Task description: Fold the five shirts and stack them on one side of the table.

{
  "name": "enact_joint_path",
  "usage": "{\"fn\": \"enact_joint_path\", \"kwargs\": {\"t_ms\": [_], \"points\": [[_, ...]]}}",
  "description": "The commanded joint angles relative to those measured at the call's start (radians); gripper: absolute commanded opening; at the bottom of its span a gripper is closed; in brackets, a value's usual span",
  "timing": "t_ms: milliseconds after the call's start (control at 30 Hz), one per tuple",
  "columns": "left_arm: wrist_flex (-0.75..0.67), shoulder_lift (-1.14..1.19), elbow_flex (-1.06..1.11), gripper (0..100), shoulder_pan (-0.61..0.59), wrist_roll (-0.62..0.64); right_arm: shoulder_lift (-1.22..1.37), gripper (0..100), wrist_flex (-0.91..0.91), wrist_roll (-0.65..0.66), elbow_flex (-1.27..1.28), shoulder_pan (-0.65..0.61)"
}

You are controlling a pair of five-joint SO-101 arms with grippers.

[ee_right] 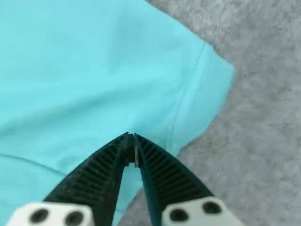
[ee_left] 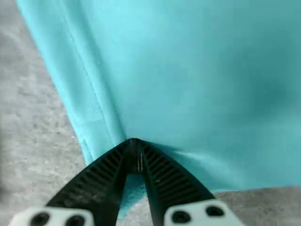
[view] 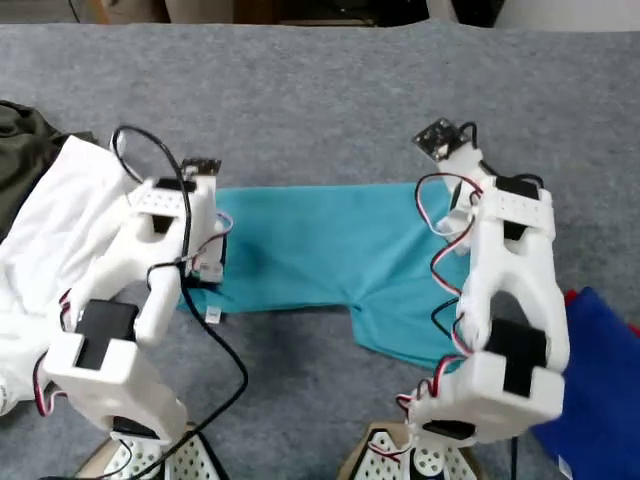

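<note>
The teal short-sleeved knit shirt [view: 310, 250] lies flat on the grey felt-covered table [view: 300, 90], its long axis running from one gripper straight across to the other, so each arm has one end of it and neither is nearer to the whole. The left gripper [ee_left: 134, 146] is clenched, its black ribbed jaws meeting at a pinch of cloth just inside the hemmed edge, with a crease running out from the tips. The body of the shirt spreads away ahead of it and bare table lies just off to its outer side. The right gripper [ee_right: 130, 141] is likewise clamped, tips pressed into the fabric just inside a stitched sleeve edge; I judge it too holds a pinch. For each gripper the rest of the shirt lies toward the other arm, so the fold likely turns on both ends travelling together. Beyond the left arm sits a crumpled white shirt [view: 50, 230], and beyond the right arm a dark blue garment [view: 600, 380].
</note>
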Motion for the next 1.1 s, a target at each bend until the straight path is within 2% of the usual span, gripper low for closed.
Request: {"fn": "enact_joint_path", "kwargs": {"t_ms": [0, 167, 300, 400, 567, 767, 900, 967, 1067], "points": [[-0.074, -0.045, 0.086, 2, -0.031, 0.0, 0.079, 0.6, -0.023, 0.012, -0.022, 0.027], [-0.081, -0.047, 0.092, 2, -0.095, -0.006, 0.136, 0.6, 0.003, 0.014, -0.099, 0.059], [-0.078, -0.047, 0.083, 2, -0.132, -0.008, 0.174, 0.6, 0.011, 0.083, -0.148, 0.084], [-0.08, -0.047, 0.081, 2, -0.126, -0.008, 0.17, 0.6, 0.054, 0.13, -0.153, 0.073], [-0.057, -0.048, 0.029, 2, -0.078, 0.0, 0.015, 0.6, 0.132, 0.16, -0.151, 0.002], [0.063, -0.048, -0.164, 2, -0.048, 0.071, -0.206, 0.7, 0.19, 0.164, -0.165, -0.053], [0.149, -0.047, -0.347, 2, -0.057, 0.072, -0.226, 0.7, 0.209, 0.16, -0.222, -0.056], [0.124, -0.036, -0.411, 2, -0.077, 0.087, -0.2, 0.7, 0.209, 0.16, -0.243, -0.056], [0.014, -0.016, -0.437, 2, -0.094, 0.103, -0.125, 0.7, 0.206, 0.143, -0.283, -0.053]]}}
